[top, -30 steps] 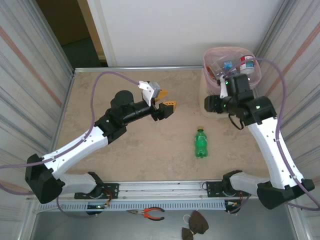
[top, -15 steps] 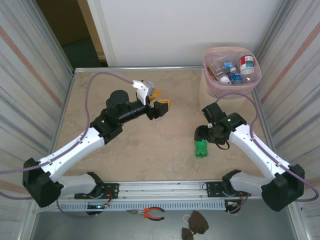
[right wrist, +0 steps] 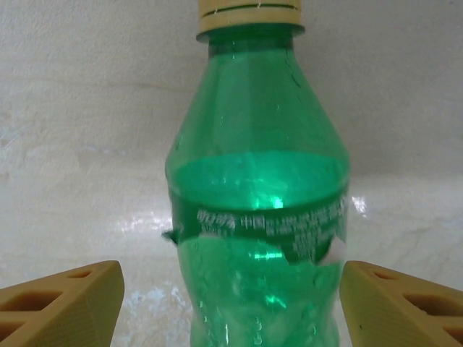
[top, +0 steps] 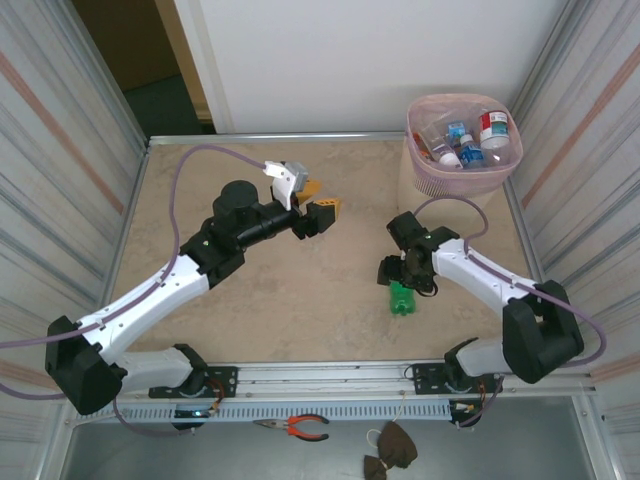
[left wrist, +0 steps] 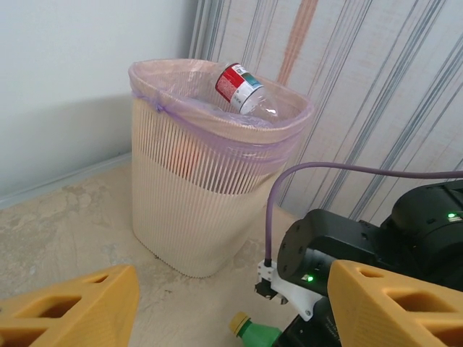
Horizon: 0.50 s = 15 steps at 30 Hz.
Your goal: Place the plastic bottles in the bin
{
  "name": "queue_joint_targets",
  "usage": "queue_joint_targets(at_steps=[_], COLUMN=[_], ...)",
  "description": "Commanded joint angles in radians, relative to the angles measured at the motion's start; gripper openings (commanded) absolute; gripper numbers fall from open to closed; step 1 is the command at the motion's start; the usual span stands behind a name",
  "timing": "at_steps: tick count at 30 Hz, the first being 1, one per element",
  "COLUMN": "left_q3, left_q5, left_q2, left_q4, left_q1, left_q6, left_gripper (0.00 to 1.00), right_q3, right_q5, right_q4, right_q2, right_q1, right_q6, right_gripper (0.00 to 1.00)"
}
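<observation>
Pickup step, by my read: right pincer [right wrist: 231,307] sat low over the green bottle [right wrist: 257,217], which lay on its side on the table [top: 250,300], right of centre and well apart from the bin [left wrist: 202,210] in the far right corner. Jaws stood wide open, one finger each side of the bottle's body with a gap on both sides, nothing gripped yet. Left pincer [left wrist: 233,289] was open too, empty, hovering mid-table. Bin held several bottles [top: 462,140]; the green one was the only bottle I could see on the table, so the task looked nearly done. Next move likely: close on the body near the label, lift clear, carry over the bin rim, release. Thin round plastic, so the squeeze needed to be centred or it could roll out. Right wrist camera gave finger-to-bottle clearance, which the top camera hid under the arm. Top camera gave the bottle-to-bin layout. Left wrist camera showed the bin's ribbed wall, liner [left wrist: 289,123] and a red-labelled bottle [left wrist: 242,90] poking above the rim.
</observation>
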Motion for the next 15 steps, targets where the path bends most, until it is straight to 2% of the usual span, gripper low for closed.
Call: queue_joint_targets(at_steps=[1,15], left_q3=[-0.012,-0.012], left_q5=[-0.023,-0.030], left_q2=[-0.031,-0.025], left_q4=[0.006,0.008], left_q1=[0.009,0.013], left_q6=[-0.017,-0.034], left_gripper=[0.70,0.70], right_q3=[-0.023,-0.047], right_q5=[0.040,0.052], right_q4=[0.052,0.086], right_q2=[0.037,0.056], right_q1=[-0.018,-0.071], right_q6=[0.004,-0.043], right_gripper=[0.75,0.65])
